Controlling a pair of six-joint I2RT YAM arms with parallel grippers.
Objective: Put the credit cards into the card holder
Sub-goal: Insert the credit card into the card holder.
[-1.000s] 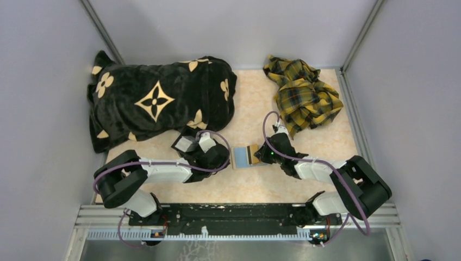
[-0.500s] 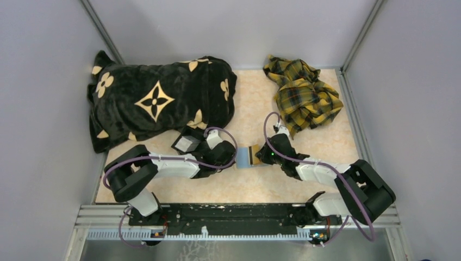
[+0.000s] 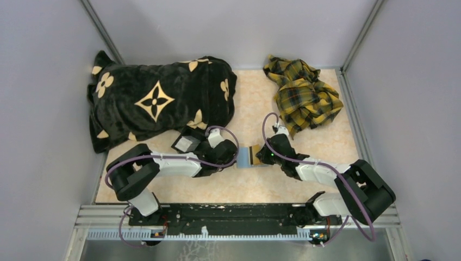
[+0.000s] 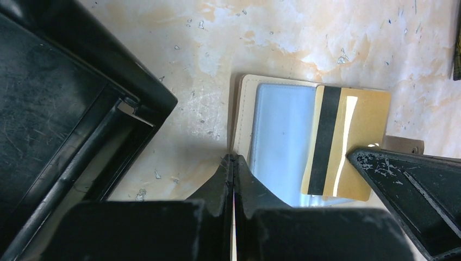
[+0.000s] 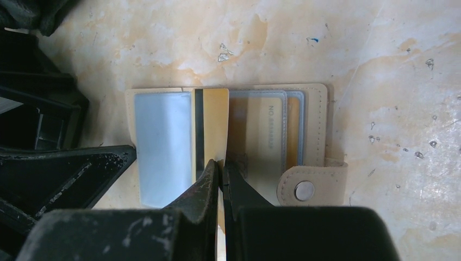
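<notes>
Right wrist view gives you the relation that matters. The card holder lies open and flat on the bench. A gold credit card sits across its middle fold, with its long axis running along the fold, away from the arms.

The right gripper is closed tight with its tips on the card's near edge. A gold sliver shows between the fingers, so it looks to be pinching the card. The stepped clear slots are just beside the card on the half with the snap tab. The pale blue window pocket is on the other half.

Your left gripper is also fully closed. Its tips touch the holder's outer edge on the window-pocket side, but you cannot tell whether it nips the edge or only pins it.

The right arm is the one carrying the card. As I read it, the coming move is to let go of the card where it is, while the left side steadies the holder. Which way the slots open is not clear from here.
</notes>
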